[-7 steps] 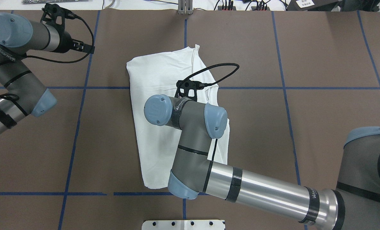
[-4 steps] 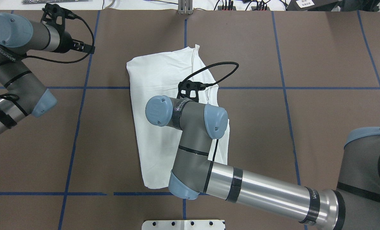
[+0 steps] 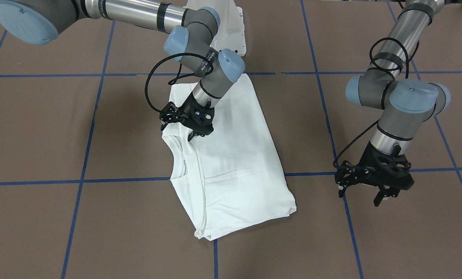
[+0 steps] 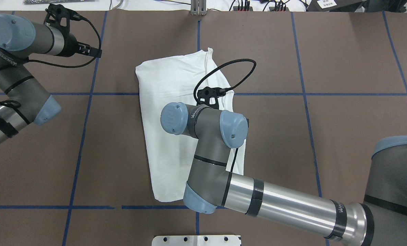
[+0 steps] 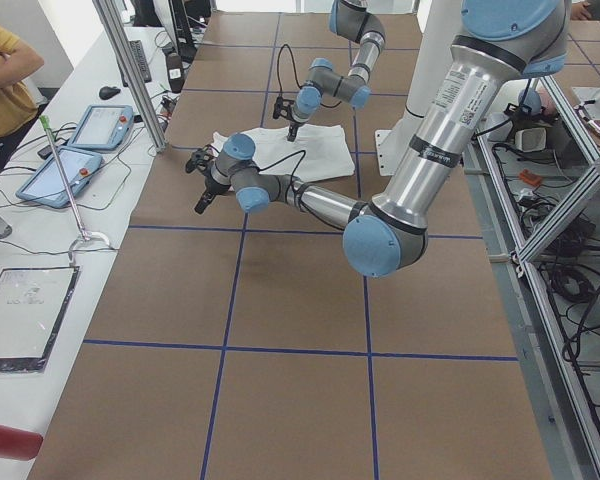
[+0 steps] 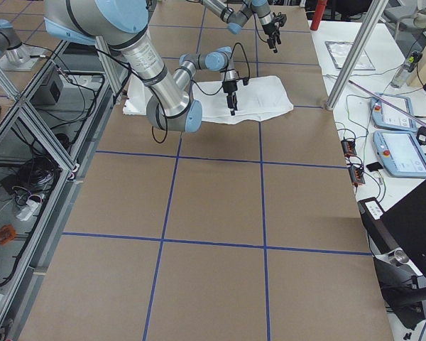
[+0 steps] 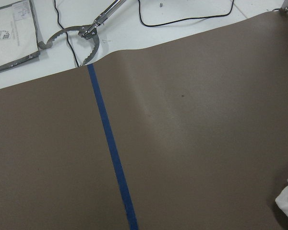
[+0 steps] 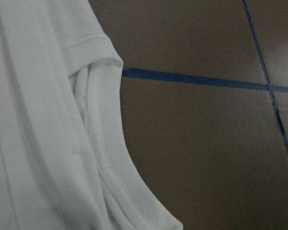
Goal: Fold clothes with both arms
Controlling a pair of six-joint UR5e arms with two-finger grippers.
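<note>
The right gripper (image 3: 178,131) hangs with its fingers parted and nothing between them, tips just above the white T-shirt (image 3: 234,162), which lies directly beneath it as a long folded slab. The ribbed collar (image 8: 103,158) curves just below its wrist camera. The left gripper (image 3: 360,195) is likewise spread and empty, with the shirt well off to its side and only bare table cover (image 3: 40,128) under it. The likeliest trouble is a shallow pinch: the cloth is thin and stacked in layers at this edge, so closing here may catch only the top ply and peel the fold open, or snag the collar band and pull the neck out of line. If this arm lifts alone, the far end would probably trail and twist. The brown cover looks smooth and papery, so the whole shirt could slide rather than fold. The knit is soft, matte and limp, its folds rounded and the neck band stitched; blue tape lines (image 3: 118,180) cross the cover under it
</note>
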